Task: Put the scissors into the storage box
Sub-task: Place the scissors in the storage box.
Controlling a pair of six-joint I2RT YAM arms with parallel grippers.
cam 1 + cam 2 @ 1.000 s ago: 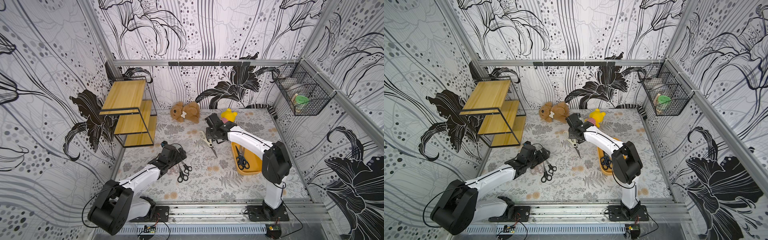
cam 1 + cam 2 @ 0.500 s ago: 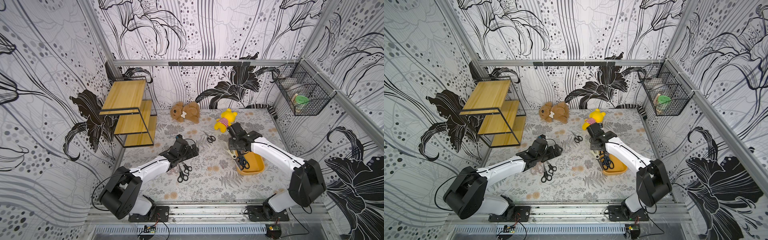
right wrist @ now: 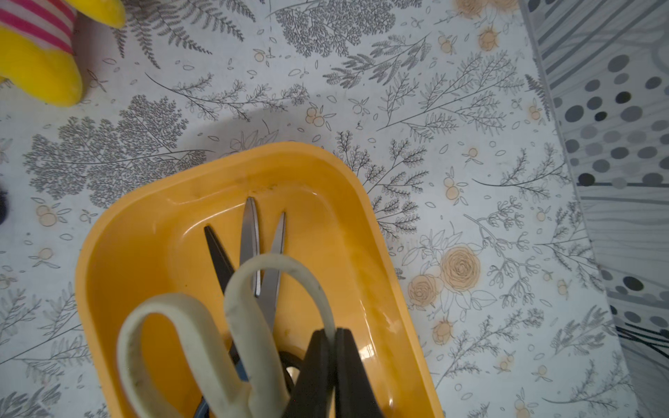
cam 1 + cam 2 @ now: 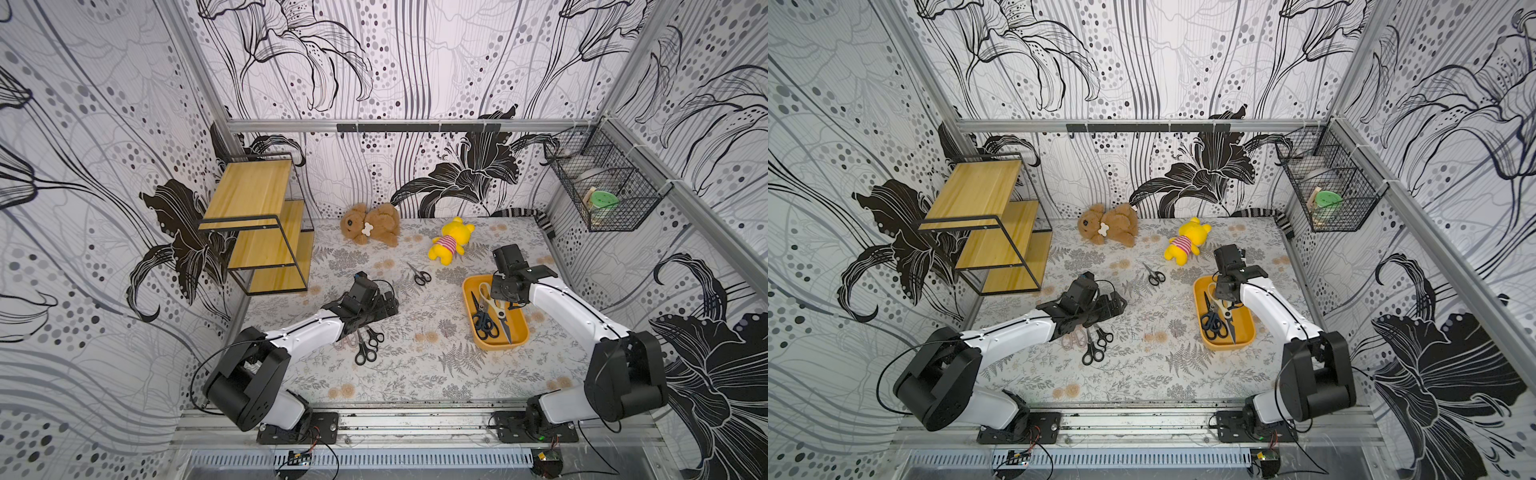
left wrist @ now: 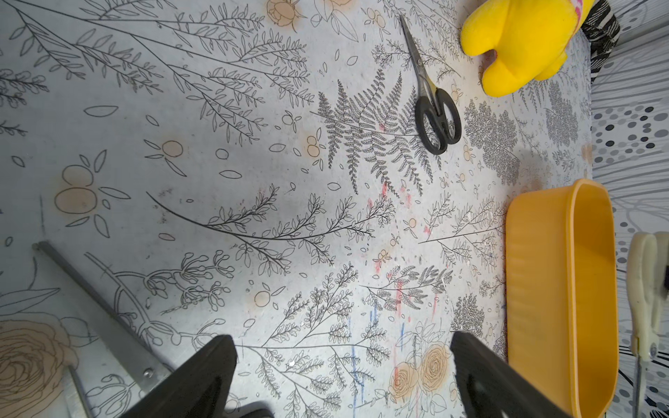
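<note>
Two things could go wrong: if my right gripper (image 3: 331, 334) lifts before letting go, the cream shears (image 3: 240, 318) come away from the storage box (image 3: 144, 224) with it; if it drops them carelessly, they may snag on the black scissors (image 4: 482, 322) lying inside. It is pinched tight on one handle loop, with the blades above the box. My left gripper (image 5: 344, 347) gapes wide, empty, above the mat (image 5: 253, 181).

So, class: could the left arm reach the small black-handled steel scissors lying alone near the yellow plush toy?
Probably yes. The open left gripper faces the small black-handled steel scissors across bare floral tabletop; nothing covers them, and the yellow plush toy lies apart from them.
</note>
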